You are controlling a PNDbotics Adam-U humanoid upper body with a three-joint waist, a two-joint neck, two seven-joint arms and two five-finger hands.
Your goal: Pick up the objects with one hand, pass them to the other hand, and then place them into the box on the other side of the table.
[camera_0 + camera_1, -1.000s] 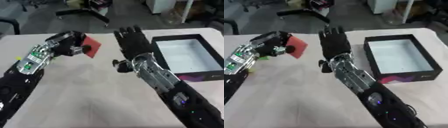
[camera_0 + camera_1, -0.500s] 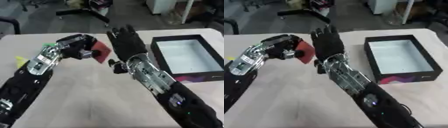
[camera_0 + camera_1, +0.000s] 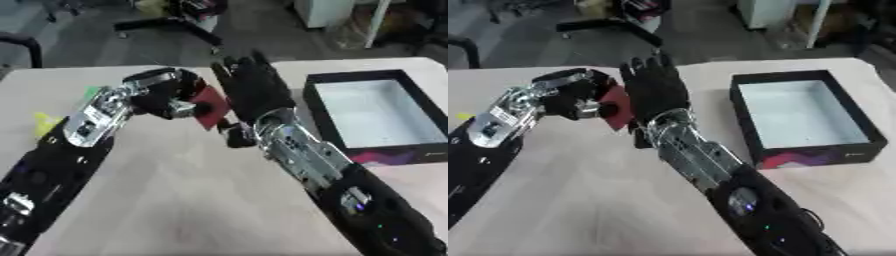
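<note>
A flat red piece (image 3: 211,106) is being pinched in the curled fingers of the left hand (image 3: 164,93), up above the table (image 3: 175,200). It is being held out so it can be passed. The right hand (image 3: 254,90) is being kept open beside it, fingers straight. The black box (image 3: 376,115) is being left waiting on the right.

Left hand (image 3: 162,92) curled; right hand (image 3: 254,87) flat, fingers straight.

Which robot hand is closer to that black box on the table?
The right. The right robot hand is raised open just left of the black box, with a strip of table between them. The left robot hand is farther left, beyond the right one, curled round a red object.
</note>
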